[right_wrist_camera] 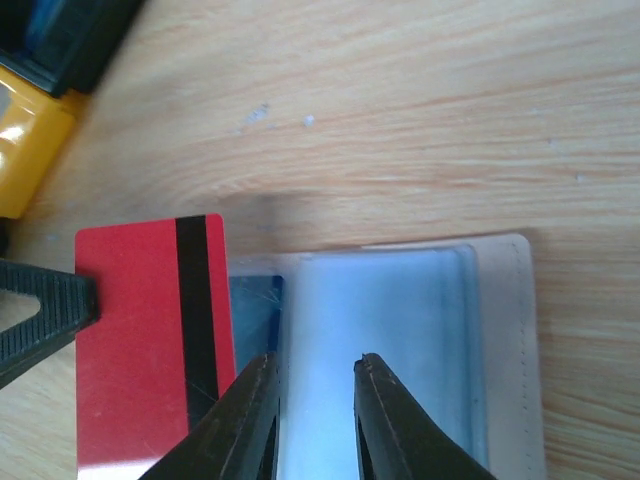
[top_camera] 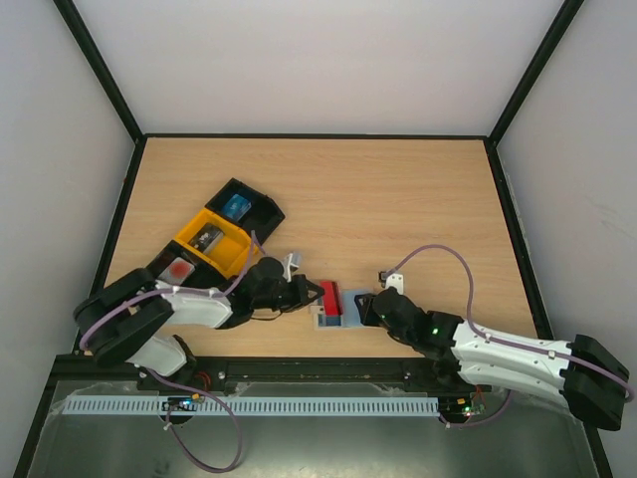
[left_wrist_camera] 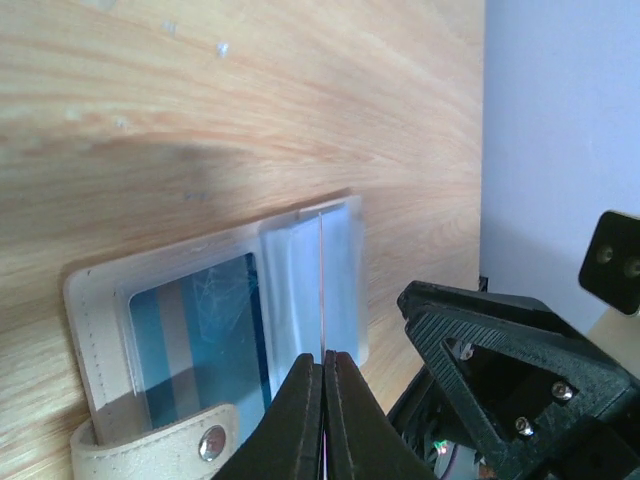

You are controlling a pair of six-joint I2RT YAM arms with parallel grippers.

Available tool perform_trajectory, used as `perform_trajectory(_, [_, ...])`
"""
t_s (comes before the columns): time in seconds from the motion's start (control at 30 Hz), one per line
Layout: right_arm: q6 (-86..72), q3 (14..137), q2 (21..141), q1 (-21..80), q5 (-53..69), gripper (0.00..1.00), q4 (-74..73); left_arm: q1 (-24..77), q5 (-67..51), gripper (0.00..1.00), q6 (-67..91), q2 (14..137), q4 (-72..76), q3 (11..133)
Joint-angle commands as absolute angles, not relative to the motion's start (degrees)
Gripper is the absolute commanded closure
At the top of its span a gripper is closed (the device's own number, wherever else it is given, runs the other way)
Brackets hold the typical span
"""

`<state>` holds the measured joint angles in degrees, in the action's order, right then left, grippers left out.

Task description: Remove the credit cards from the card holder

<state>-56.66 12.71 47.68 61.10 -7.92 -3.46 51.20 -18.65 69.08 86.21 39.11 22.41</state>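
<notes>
Left fingers (left_wrist_camera: 310,400) are pinched shut on the long edge of the red credit card (right_wrist_camera: 150,340), holding it raised just beside the right fingers (right_wrist_camera: 258,405), which stand slightly apart with tips above the card holder (right_wrist_camera: 420,330). The card looks all but free of its sleeve. There's open bench ahead of both pairs, and the black-and-yellow trays (top_camera: 227,261) lie behind the left fingers.

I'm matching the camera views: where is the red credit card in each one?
Top external: the red credit card sits front centre, at the card holder.
Left wrist: edge-on, a thin line in the left claw.
Right wrist: lower left, black stripe showing.
Shared landmark: the pale blue card holder.
</notes>
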Motion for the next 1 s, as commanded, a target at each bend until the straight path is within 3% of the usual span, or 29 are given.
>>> perform_trajectory(0.0, [-54.42,14.67,44.42,60.91,-8.66,0.78,-2.67,49.92,-15.04,0.98,65.00,79.72,30.83,22.05])
perform_trajectory(0.23, [-40.53,15.48,43.69,60.93,-6.09,0.72,3.67,47.24,-18.34,0.97,64.60,69.49,25.74,21.20])
perform_trajectory(0.4, [-27.16,10.69,40.40,61.00,2.91,0.66,15.52,43.62,-21.06,0.97,64.97,62.18,21.04,19.99])
perform_trajectory(0.5, [-23.07,9.66,39.24,61.09,1.18,0.65,20.07,41.54,-23.60,0.98,66.95,57.71,23.31,17.52])
perform_trajectory(0.73, [-37.95,11.21,39.70,61.06,-1.26,0.64,28.37,37.52,-28.51,0.97,65.83,50.26,21.01,16.70])
perform_trajectory(0.97, [-58.91,15.80,46.37,61.08,1.70,0.61,25.58,36.82,-36.25,0.98,60.53,49.87,20.95,16.97])
